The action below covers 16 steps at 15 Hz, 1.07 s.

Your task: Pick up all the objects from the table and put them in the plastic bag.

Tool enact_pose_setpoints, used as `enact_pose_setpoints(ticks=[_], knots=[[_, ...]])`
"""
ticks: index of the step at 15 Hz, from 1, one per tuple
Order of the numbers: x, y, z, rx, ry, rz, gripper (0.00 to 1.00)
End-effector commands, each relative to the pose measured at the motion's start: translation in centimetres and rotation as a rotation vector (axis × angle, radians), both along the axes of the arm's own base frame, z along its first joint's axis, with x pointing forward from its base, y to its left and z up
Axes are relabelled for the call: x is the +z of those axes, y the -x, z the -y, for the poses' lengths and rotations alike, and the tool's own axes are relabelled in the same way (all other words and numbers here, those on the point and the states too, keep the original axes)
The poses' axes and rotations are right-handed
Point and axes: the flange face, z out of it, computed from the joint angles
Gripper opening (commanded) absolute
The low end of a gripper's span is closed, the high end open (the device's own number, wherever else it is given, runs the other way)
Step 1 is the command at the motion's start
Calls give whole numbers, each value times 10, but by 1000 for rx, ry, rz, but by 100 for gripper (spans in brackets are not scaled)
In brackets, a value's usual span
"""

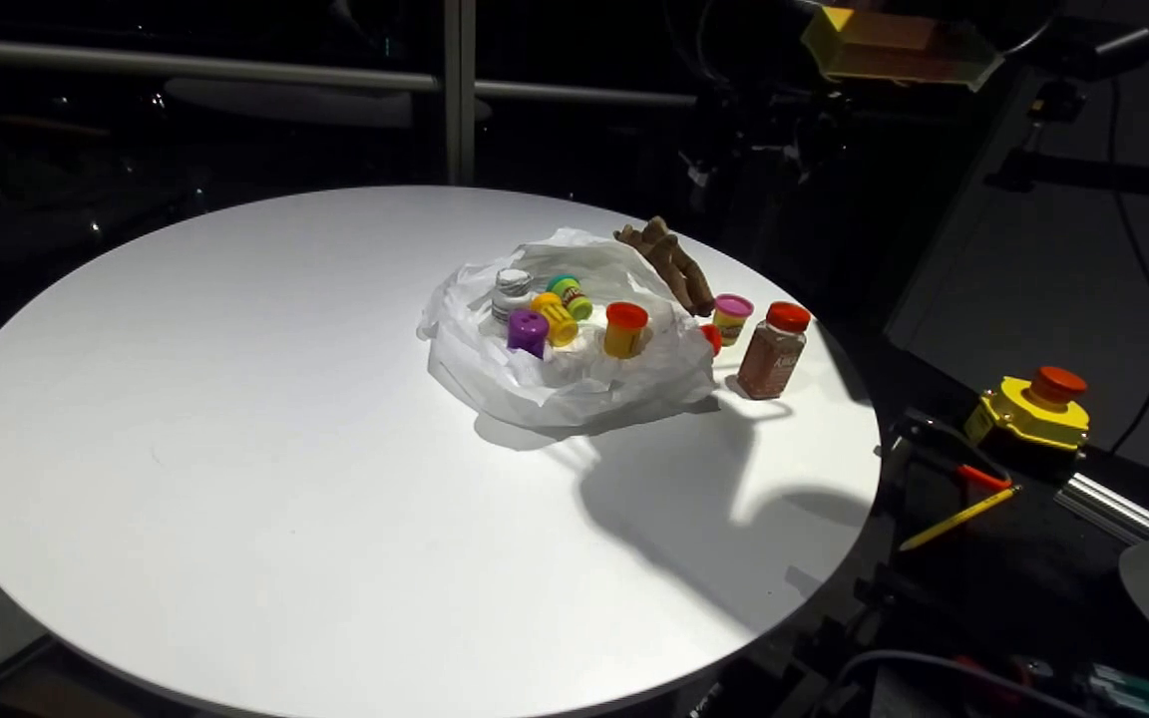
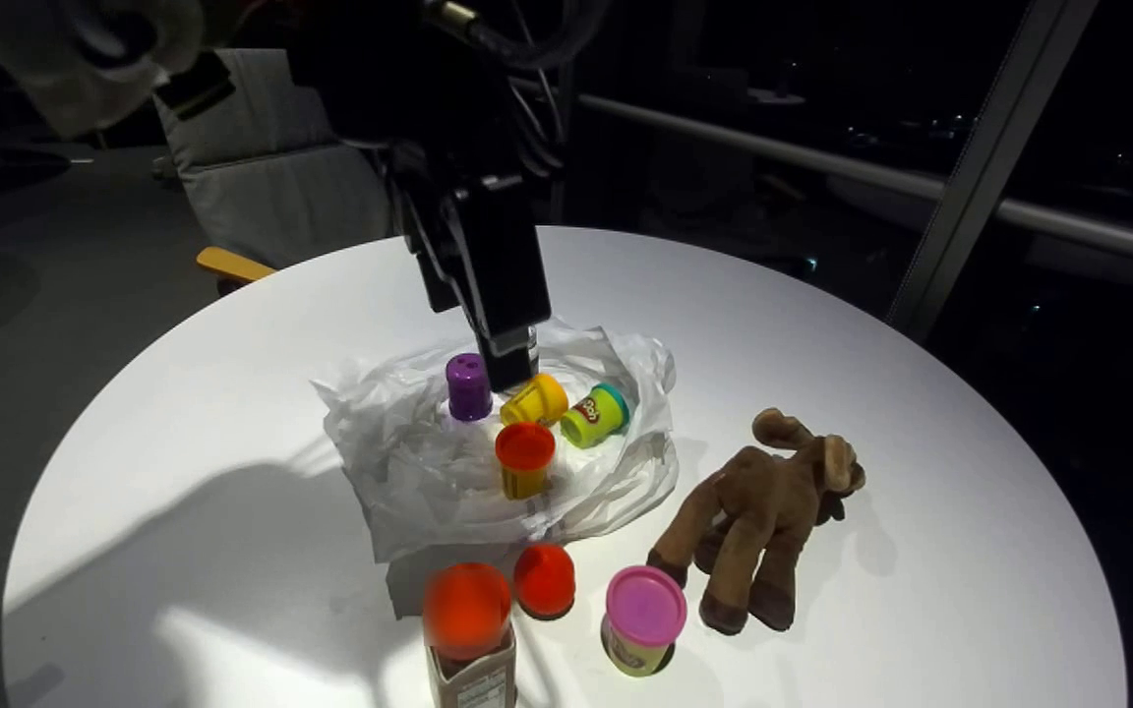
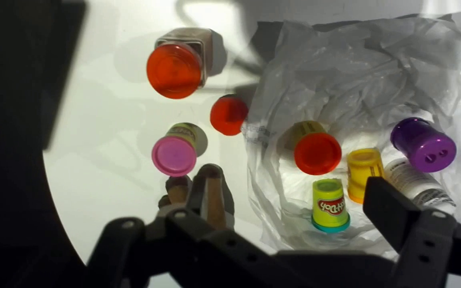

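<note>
A white plastic bag [image 1: 560,399] lies open on the round table. Inside are a purple shaker [image 3: 422,144], a white bottle [image 3: 408,182], a yellow tub [image 3: 362,174], a green tub [image 3: 329,204] and a red-lidded tub [image 3: 317,154]. Outside it are a red-lidded jar [image 1: 772,354], a small red ball [image 2: 544,580], a pink-lidded tub [image 2: 643,619] and a brown plush animal [image 2: 763,501]. My gripper [image 3: 294,196] is open and empty above the bag, fingers wide apart. In an exterior view it [image 2: 483,339] hangs over the bag, hiding most of the white bottle.
The white round table [image 1: 235,449] has its edge near the jar. A dark bench beside it carries a yellow box with a red button [image 1: 1033,411] and a yellow pencil [image 1: 960,519]. A grey chair [image 2: 271,187] stands behind the table.
</note>
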Motion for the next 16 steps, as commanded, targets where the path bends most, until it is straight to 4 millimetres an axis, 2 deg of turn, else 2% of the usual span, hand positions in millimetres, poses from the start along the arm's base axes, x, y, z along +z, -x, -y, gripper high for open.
enact_pose_setpoints(ticks=[1,5,12,16], knots=[[-13,20,27,-28,-78,-29,100],[-44,28,48,-78,-89,-92,100],[-71,29,42,-71,-77,-149,100],[-87,31,45,-86,-76,-174,100]])
